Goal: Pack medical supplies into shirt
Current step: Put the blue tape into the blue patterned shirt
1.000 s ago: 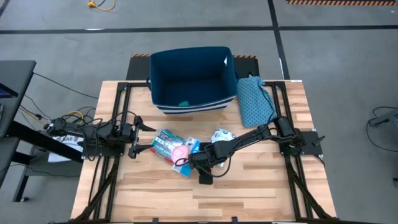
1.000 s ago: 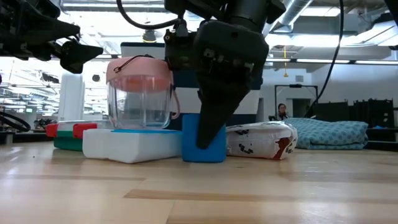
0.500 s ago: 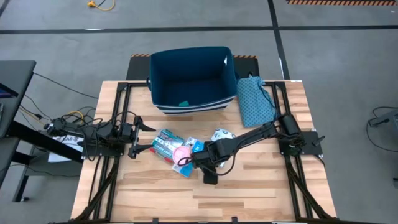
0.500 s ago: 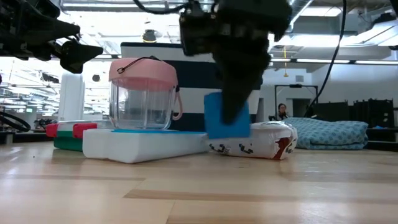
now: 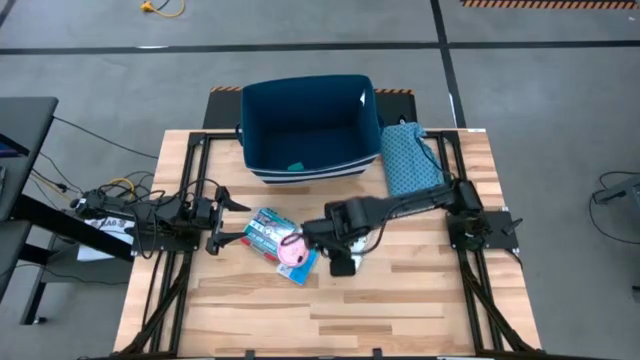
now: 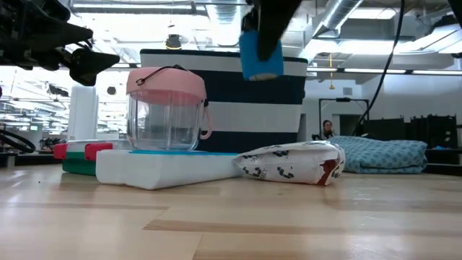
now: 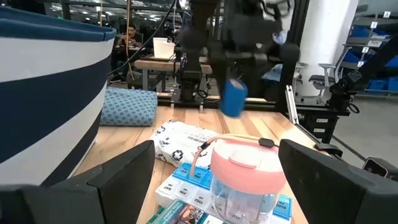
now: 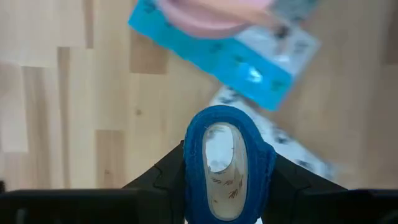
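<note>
**Blue roll lifted clear of the table**

Item: blue roll (image 8: 227,163). I have it clenched between the right claw's (image 6: 261,36) fingers, squeezed into an oval in the right wrist view. A second ago it stood on the wood among the supplies; half a second ago it was just off the surface; now it hangs near the top centre of the low view, well above the pouch (image 6: 289,163).

Right claw, high view: frame centre, over the cluster, pulled back toward the bin (image 5: 308,125) side compared with its earlier spot.

Left claw (image 7: 211,177): fingers apart, parked at the left edge of the table (image 5: 420,300), facing the supplies.

Remaining on the table: pink-lidded jar (image 6: 167,108) on a white box (image 6: 162,166), flat boxes (image 5: 268,232) beside it, pouch to their right. Patterned cloth (image 5: 408,160) sits upper right, beside the bin.

Status: pick done, I judge; one item airborne, ready to carry off. Its destination is not yet evident. A small teal item already lies in the bin; all other supplies unpacked.
</note>
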